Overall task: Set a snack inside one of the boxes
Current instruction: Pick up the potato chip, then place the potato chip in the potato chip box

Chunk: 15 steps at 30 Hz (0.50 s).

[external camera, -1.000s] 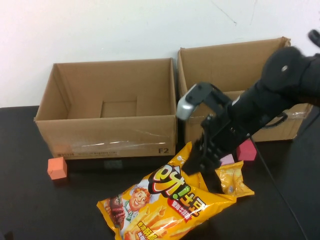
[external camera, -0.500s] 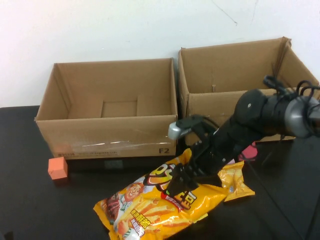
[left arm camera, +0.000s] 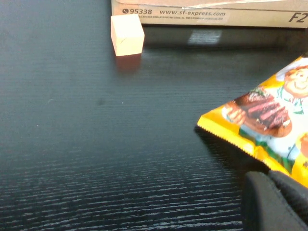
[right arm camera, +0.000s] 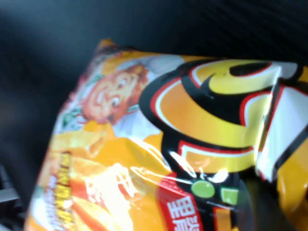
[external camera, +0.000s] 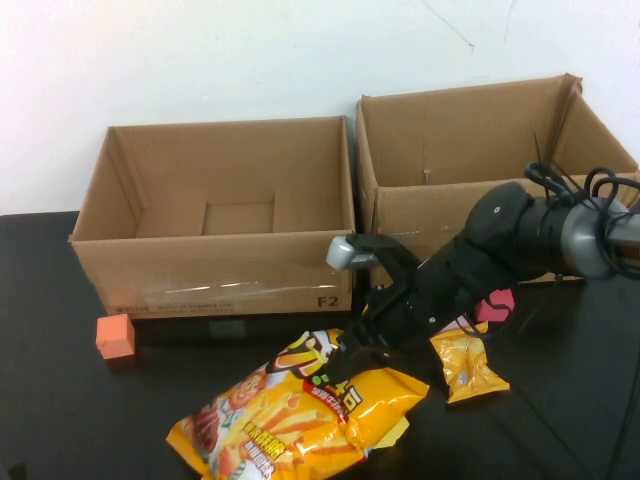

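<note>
A large yellow snack bag (external camera: 290,410) lies on the black table in front of the two open cardboard boxes, the left box (external camera: 215,265) and the right box (external camera: 450,215). My right gripper (external camera: 362,343) is down on the bag's right end and shut on it. In the right wrist view the bag (right arm camera: 144,134) fills the picture. A small yellow snack bag (external camera: 465,360) lies to the right of the arm. My left gripper (left arm camera: 269,180) is high over the table near the bag's left corner (left arm camera: 262,120), shut and empty.
An orange cube (external camera: 114,336) sits in front of the left box's left corner; it also shows in the left wrist view (left arm camera: 127,34). A pink block (external camera: 495,305) lies by the right box, behind the right arm. Both boxes look empty inside.
My right gripper has come down onto the large bag and moved left. The bag has slid left and turned with it.
</note>
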Tool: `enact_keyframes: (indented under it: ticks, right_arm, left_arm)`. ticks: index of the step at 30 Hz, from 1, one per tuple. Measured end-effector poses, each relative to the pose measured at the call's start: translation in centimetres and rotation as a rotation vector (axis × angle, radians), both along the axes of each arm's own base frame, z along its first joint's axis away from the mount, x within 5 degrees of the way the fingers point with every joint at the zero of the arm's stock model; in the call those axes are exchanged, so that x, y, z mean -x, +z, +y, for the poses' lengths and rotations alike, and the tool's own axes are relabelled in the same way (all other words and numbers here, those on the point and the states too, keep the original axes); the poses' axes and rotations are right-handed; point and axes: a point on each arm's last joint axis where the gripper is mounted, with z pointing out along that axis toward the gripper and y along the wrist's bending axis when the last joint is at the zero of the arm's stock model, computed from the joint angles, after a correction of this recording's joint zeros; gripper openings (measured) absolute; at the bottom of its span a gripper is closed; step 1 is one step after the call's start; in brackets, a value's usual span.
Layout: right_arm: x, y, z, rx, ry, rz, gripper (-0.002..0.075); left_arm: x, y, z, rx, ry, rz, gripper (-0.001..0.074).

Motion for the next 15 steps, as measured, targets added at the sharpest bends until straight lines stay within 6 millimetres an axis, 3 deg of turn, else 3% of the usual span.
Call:
enact_keyframes:
  ticks: [4, 8, 15]
  right_arm:
    - [0.3, 0.7, 0.6, -0.090, 0.025, 0.049, 0.0038]
    - [0.3, 3.7, 2.2, -0.320, 0.109, 0.101, 0.0024]
    - [-2.7, 13.7, 4.6, -0.739, 0.121, -0.108, 0.0019]
  left_arm:
    - [0.0, 0.0, 0.0, 0.002, 0.000, 0.000, -0.0003]
    - [0.0, 0.0, 0.0, 0.002, 0.000, 0.000, -0.0003]
    - [0.0, 0.0, -0.1, 0.016, 0.000, 0.002, -0.0003]
